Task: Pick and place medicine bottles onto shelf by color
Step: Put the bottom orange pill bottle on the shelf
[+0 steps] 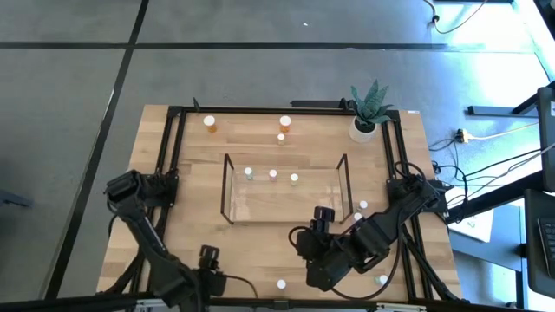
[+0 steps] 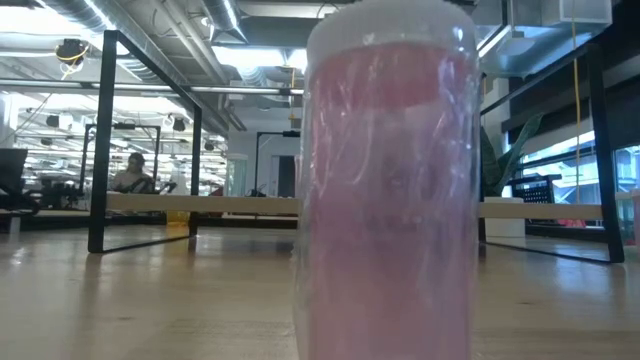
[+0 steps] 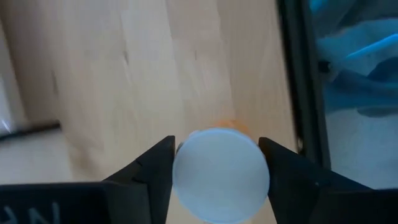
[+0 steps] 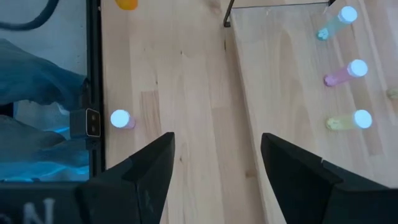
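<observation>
Left gripper at table's front edge, fingers closed on an orange bottle, body mostly hidden under its white cap. Right gripper open, empty, by shelf's front. Pink bottle blocks low view.

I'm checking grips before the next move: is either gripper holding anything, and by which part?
The left gripper clasps an orange bottle at its white cap. The right gripper is open and empty.
</observation>
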Robot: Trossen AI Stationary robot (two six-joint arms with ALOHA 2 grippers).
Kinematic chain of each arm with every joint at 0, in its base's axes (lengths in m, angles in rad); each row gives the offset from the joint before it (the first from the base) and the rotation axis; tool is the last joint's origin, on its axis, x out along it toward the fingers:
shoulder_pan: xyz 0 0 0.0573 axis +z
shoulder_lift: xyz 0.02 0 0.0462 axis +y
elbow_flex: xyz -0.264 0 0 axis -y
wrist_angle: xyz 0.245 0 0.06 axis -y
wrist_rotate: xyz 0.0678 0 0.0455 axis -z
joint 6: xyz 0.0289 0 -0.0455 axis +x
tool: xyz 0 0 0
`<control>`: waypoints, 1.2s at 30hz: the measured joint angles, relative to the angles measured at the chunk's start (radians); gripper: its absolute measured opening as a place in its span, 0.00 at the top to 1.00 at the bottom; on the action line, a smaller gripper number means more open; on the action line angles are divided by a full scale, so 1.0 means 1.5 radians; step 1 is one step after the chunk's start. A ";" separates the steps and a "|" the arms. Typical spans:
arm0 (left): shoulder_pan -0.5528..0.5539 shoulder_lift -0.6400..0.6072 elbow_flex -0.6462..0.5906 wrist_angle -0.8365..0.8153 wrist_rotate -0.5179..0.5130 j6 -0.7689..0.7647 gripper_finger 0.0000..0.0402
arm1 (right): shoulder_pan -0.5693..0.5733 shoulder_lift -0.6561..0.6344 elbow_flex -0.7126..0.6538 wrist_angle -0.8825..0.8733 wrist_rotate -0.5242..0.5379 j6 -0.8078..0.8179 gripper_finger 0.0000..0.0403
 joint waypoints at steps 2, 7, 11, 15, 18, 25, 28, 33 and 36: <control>0.025 0.000 0.021 0.000 0.000 0.041 0.52 | 0.003 -0.001 0.000 0.000 0.000 0.000 0.40; 0.090 0.000 0.063 0.001 -0.003 0.142 0.52 | 0.025 -0.006 0.004 -0.030 0.030 0.005 0.40; 0.142 0.000 0.068 0.003 -0.002 0.216 0.52 | 0.047 -0.007 0.014 -0.084 0.090 0.055 0.40; 0.193 0.002 0.068 0.006 -0.004 0.256 0.52 | 0.058 -0.017 0.015 -0.077 0.100 0.057 0.40; 0.223 0.005 0.068 0.018 -0.004 0.277 0.52 | 0.058 -0.021 0.015 -0.079 0.100 0.068 0.40; 0.264 0.029 0.069 0.102 0.019 0.352 0.52 | 0.059 -0.028 0.015 -0.079 0.100 0.071 0.40; 0.273 0.047 0.069 0.123 0.037 0.370 0.52 | 0.059 -0.028 0.015 -0.079 0.100 0.070 0.40; 0.287 0.073 0.069 0.130 0.038 0.383 0.52 | 0.058 -0.028 0.015 -0.079 0.099 0.070 0.40; 0.293 0.087 0.069 0.128 0.045 0.383 0.52 | 0.059 -0.028 0.015 -0.079 0.099 0.070 0.40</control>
